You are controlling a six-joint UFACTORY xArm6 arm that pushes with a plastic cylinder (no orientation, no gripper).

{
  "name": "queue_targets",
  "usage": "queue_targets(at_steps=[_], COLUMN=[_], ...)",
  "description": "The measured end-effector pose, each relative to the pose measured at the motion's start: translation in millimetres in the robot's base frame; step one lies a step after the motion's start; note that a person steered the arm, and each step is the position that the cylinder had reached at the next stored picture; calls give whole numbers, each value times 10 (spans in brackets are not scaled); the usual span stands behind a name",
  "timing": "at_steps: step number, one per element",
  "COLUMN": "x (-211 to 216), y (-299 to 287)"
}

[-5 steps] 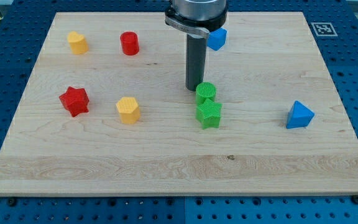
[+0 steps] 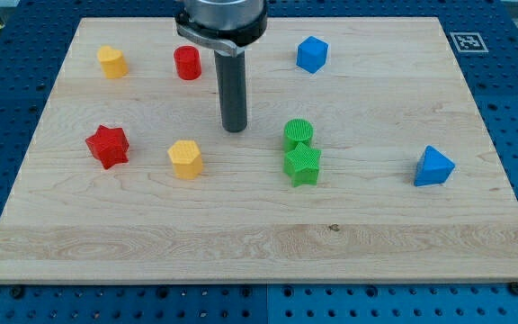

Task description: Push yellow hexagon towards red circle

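The yellow hexagon (image 2: 185,158) lies left of the board's middle. The red circle (image 2: 187,63), a short cylinder, stands near the view's top, almost straight above the hexagon. My tip (image 2: 234,129) rests on the board to the right of and slightly above the yellow hexagon, apart from it, and below and to the right of the red circle. The rod's upper part stands just right of the red circle in the view.
A second yellow block (image 2: 112,61) sits at the top left. A red star (image 2: 108,146) lies left of the hexagon. A green circle (image 2: 299,133) touches a green star (image 2: 302,165). A blue block (image 2: 312,54) is at the top, and a blue triangle (image 2: 433,166) at the right.
My tip has slid to the view's left, away from the green circle and towards the yellow hexagon. No block has moved.
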State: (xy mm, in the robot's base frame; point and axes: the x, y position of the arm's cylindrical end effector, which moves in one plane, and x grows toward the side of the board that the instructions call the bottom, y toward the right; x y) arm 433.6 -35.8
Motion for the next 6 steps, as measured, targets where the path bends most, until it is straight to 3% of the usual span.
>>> queue_targets(at_steps=[3, 4, 6], x=[1247, 1253, 512], y=[-1, -329, -617])
